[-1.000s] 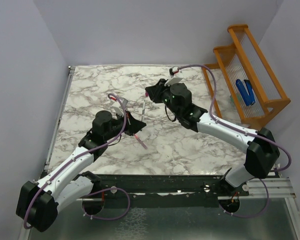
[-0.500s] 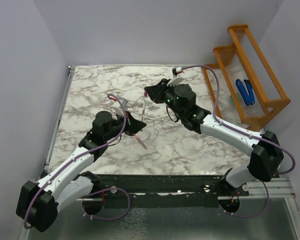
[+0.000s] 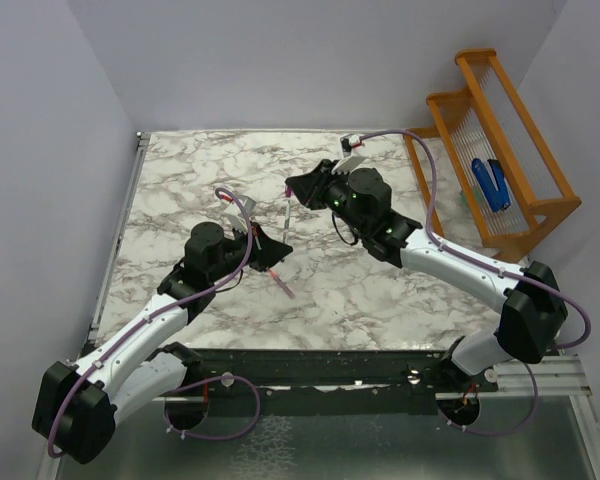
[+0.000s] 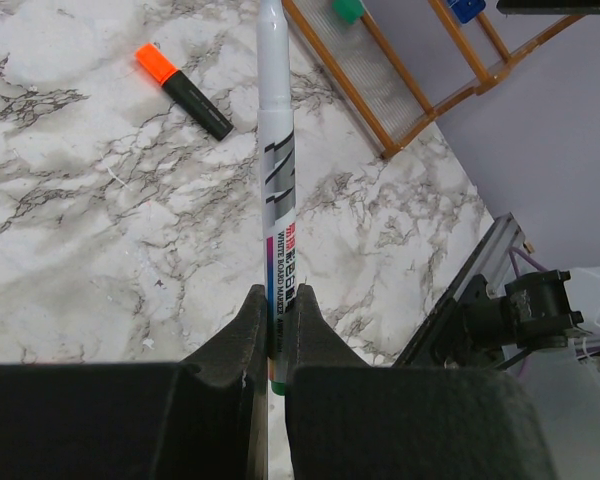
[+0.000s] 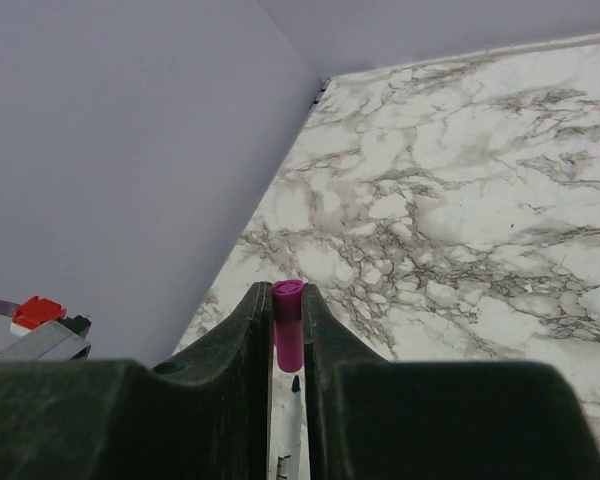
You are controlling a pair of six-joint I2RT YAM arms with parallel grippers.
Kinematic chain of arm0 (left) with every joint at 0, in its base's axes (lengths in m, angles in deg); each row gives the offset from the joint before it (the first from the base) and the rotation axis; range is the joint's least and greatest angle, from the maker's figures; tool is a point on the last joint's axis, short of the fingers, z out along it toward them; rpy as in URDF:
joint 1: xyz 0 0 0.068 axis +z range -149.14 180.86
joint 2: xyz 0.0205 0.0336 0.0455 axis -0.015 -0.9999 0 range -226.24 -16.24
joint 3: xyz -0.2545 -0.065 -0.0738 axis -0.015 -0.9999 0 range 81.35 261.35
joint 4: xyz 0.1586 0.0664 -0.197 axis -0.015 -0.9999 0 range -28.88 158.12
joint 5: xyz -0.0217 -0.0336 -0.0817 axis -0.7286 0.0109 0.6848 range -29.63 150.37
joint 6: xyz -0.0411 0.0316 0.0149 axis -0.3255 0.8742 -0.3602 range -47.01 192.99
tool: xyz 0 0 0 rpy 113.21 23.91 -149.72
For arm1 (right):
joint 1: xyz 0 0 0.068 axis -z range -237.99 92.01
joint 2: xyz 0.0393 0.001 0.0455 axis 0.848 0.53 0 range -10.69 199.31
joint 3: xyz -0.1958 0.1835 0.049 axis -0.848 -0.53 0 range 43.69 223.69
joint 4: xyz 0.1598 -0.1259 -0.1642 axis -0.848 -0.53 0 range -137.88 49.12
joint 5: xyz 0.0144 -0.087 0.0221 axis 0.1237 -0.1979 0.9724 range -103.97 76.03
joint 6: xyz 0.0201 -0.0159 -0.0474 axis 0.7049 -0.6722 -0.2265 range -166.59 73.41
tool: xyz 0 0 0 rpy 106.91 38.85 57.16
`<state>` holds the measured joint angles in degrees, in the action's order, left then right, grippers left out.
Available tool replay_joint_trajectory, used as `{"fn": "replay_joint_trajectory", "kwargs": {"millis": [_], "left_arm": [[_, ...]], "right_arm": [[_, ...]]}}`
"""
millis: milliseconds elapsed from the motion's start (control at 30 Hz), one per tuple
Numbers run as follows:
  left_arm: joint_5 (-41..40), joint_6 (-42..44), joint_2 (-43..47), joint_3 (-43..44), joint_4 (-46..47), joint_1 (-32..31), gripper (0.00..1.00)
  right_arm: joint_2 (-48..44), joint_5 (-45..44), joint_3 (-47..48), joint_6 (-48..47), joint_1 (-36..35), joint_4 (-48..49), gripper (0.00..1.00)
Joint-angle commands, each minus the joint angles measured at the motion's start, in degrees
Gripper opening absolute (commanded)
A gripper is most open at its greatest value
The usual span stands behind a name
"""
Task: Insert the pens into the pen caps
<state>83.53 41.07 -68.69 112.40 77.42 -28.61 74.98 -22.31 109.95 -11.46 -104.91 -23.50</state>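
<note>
My left gripper (image 4: 273, 300) is shut on the lower end of a slim whitish-grey pen (image 4: 276, 150), which points away from it. In the top view this pen (image 3: 284, 222) rises from the left gripper (image 3: 272, 246) toward the right gripper (image 3: 292, 188). My right gripper (image 5: 287, 290) is shut on a magenta-purple cap (image 5: 288, 325). The pen's dark tip (image 5: 294, 385) sits just below the cap's open end, a small gap apart. A stubby black marker with an orange end (image 4: 182, 90) lies on the marble. A slim pink pen (image 3: 281, 281) lies on the table near the left gripper.
An orange wooden rack (image 3: 520, 215) stands at the right edge with blue chunky objects (image 3: 491, 184) on it; it also shows in the left wrist view (image 4: 380, 90). The marble tabletop (image 3: 180, 190) ends at a wall corner on the far left.
My right gripper with the cap has shifted slightly left, closer to the pen's tip. The left arm and its pen have stayed still.
</note>
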Motion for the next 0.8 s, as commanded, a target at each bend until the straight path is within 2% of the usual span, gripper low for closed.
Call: {"fn": "replay_joint_trajectory", "kwargs": {"millis": [0, 767], "left_arm": [[0.3, 1.1, 0.6, -0.1, 0.0, -0.1, 0.00], [-0.9, 1.6, 1.8, 0.0, -1.3, -0.1, 0.00]], "right_arm": [[-0.8, 1.8, 0.4, 0.2, -0.1, -1.3, 0.18], [-3.0, 1.5, -1.1, -1.4, -0.1, -3.5, 0.18]]}}
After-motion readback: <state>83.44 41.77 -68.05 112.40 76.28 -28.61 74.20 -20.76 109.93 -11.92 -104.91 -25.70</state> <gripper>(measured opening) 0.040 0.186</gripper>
